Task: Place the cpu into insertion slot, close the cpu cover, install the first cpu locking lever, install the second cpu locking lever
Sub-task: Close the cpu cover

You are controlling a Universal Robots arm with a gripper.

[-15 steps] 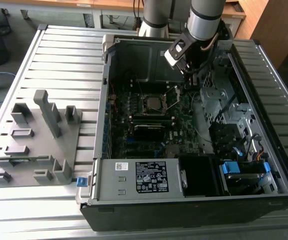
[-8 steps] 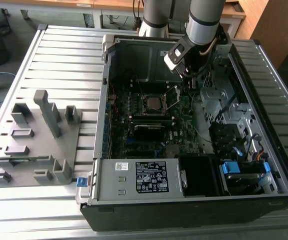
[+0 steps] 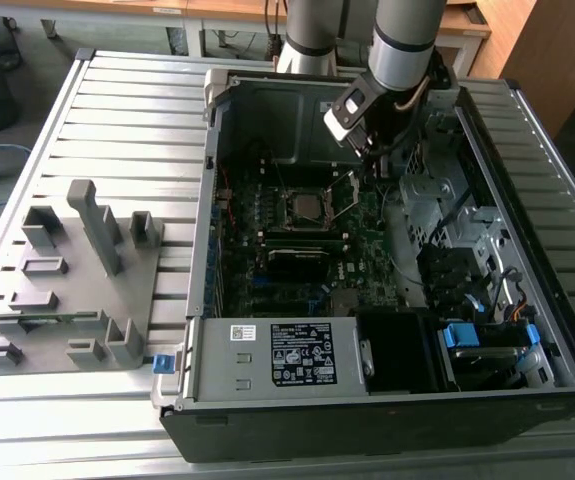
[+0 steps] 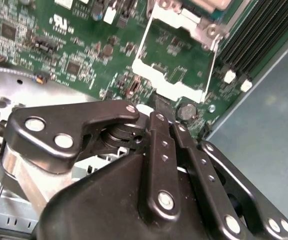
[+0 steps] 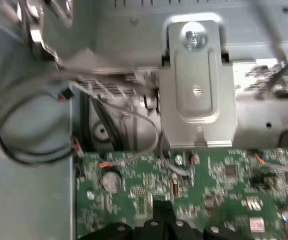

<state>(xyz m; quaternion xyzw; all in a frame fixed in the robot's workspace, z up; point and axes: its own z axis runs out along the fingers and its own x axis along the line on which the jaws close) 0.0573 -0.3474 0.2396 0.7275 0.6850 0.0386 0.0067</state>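
Note:
Inside the open computer case, the cpu (image 3: 304, 208) lies flat in the insertion slot (image 3: 285, 222) on the green motherboard. The cpu cover (image 3: 344, 194) is swung up, open, on the side of the slot toward the exterior view's right. In the second wrist view the cover (image 4: 204, 92) is a silvery frame with the green board showing through its cut-out. My gripper (image 4: 160, 104) is shut, its black fingers pressed together, with the tips at the cover's free edge. I cannot tell whether they pinch it. The gripper (image 3: 365, 150) hangs just behind and above the cover.
A black ribbed heatsink (image 3: 302, 258) sits in front of the slot. Memory slots (image 4: 254, 35) run beside it. A drive cage (image 3: 447, 220) and cables (image 5: 28, 135) crowd the case's right side. A metal bracket (image 5: 199, 85) faces the fingers. A grey fixture plate (image 3: 67, 290) lies left of the case.

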